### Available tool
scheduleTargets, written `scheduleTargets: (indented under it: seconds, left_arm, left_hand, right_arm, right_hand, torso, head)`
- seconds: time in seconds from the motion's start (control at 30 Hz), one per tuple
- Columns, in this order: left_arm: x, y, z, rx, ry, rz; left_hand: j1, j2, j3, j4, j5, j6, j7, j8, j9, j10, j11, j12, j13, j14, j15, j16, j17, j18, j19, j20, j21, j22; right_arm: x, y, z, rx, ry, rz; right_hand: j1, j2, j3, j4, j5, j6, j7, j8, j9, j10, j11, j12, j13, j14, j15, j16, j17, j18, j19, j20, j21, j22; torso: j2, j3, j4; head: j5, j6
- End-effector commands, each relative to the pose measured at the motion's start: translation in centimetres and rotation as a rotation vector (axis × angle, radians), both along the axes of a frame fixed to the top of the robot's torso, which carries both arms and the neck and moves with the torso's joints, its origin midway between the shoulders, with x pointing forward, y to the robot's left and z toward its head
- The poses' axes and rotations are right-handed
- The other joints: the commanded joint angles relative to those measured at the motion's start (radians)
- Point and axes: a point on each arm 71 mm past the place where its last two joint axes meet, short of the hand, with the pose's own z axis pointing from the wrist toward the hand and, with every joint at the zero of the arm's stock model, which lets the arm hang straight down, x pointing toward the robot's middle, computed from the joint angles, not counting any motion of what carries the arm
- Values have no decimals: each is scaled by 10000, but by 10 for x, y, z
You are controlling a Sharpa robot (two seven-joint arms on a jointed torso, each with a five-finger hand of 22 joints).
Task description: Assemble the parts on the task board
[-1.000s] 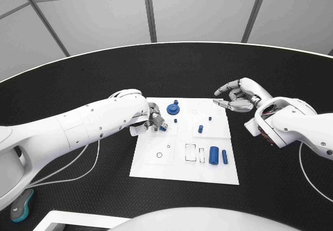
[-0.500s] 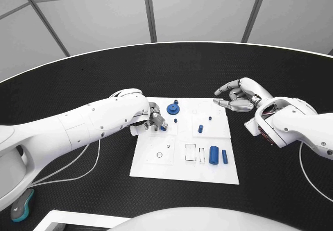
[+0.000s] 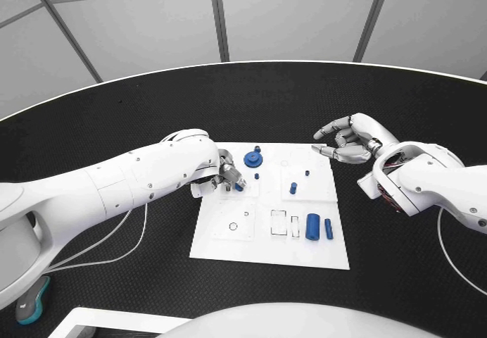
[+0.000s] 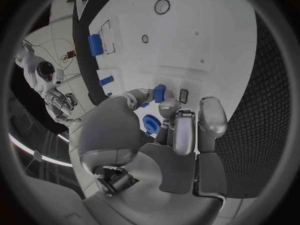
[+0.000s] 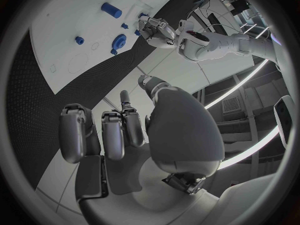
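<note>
Blue gear (image 3: 253,160) — beside left robot hand (image 3: 225,176)

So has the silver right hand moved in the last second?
No. The silver right hand hovers by the same far right corner of the white task board as before.

A round black bench (image 3: 264,98) with a thin pale rim carries everything. Thin white cables (image 3: 122,243) trail in loops across its surface near the left edge. At the near left, a teal and grey object (image 3: 30,301) lies on the bench.
</note>
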Motion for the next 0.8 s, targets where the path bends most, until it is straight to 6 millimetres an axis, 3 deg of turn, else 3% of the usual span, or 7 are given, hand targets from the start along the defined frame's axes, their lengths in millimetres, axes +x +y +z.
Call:
scheduleTargets:
  seconds: [0.03, 0.37, 0.8]
  left_arm:
    - [0, 0, 0, 10, -13, 36]
    - [2, 0, 0, 53, -36, 140]
    - [3, 0, -1, 100, -2, 154]
  left_hand:
    - [-65, -32, 702, -723, 66, -101, -164, -73, 15, -41, -70, -35, -22, 711, -86, -21, 1434, -58, 37, -56, -4, 5]
    - [-247, -139, 339, -343, 58, -33, -229, -142, -58, -46, -121, -61, -105, 712, -132, -22, 1436, -57, 45, -108, -36, -24]
    - [-328, -201, 77, -104, 52, 28, -248, -213, -130, -60, -136, -80, -165, 712, -149, -22, 1436, -57, 54, -130, -56, -38]
  right_arm:
    - [0, 0, 0, 1, -2, 5]
    - [0, 0, 0, 4, -13, 3]
    - [0, 0, 0, 5, -25, -6]
  right_hand:
    - [64, 44, 19, 43, 29, 71, 26, 60, -10, 63, -58, 20, 1528, 1001, -79, -37, 2406, 56, 551, -77, -34, 1520]
    - [56, 35, 16, 50, 29, 63, 27, 55, -17, 54, -57, 9, 1519, 999, -78, -41, 2401, 58, 549, -77, -45, 1513]
    - [44, 26, 9, 58, 28, 58, 29, 52, -21, 31, -55, -16, 1495, 994, -78, -52, 2380, 63, 541, -77, -67, 1497]
  torso:
    - [4, -6, 1]
    - [-5, -2, 0]
    - [-3, -1, -5]
  head:
    - [-2, 0]
    - [-4, -15]
    - [-5, -32]
